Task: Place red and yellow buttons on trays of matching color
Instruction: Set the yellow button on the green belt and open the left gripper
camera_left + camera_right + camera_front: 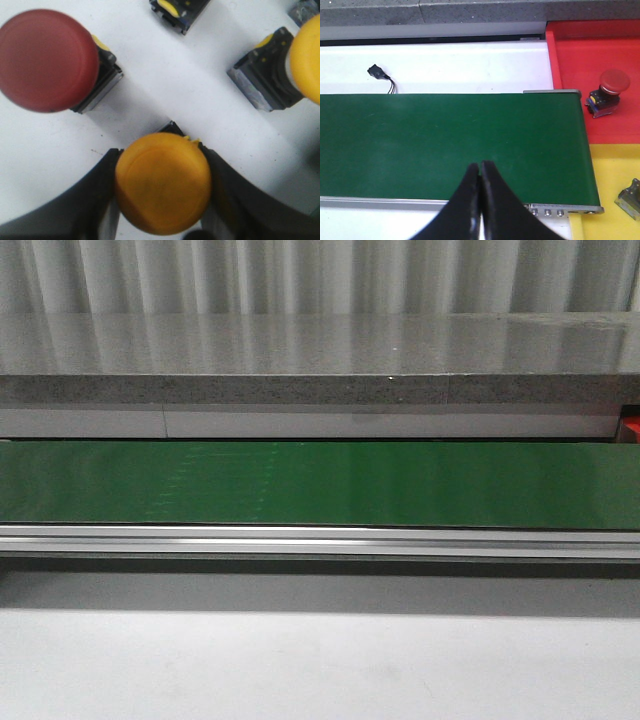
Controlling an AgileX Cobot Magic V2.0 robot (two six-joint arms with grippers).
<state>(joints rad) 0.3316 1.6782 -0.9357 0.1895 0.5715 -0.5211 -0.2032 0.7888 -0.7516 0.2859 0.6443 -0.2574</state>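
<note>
The left gripper (162, 200) is closing its fingers around a yellow button (162, 182) by the cap, low over the white surface. Beside it sit a red button (47, 60) and another yellow button (305, 57); a careless lift could knock either, and a grip on the rounded cap might slip. The right gripper (480, 200) hovers pressed together and empty above the green conveyor belt (450, 142), near the red tray (580, 55), which holds a red button (612, 82), and the yellow tray (610, 180).
</note>
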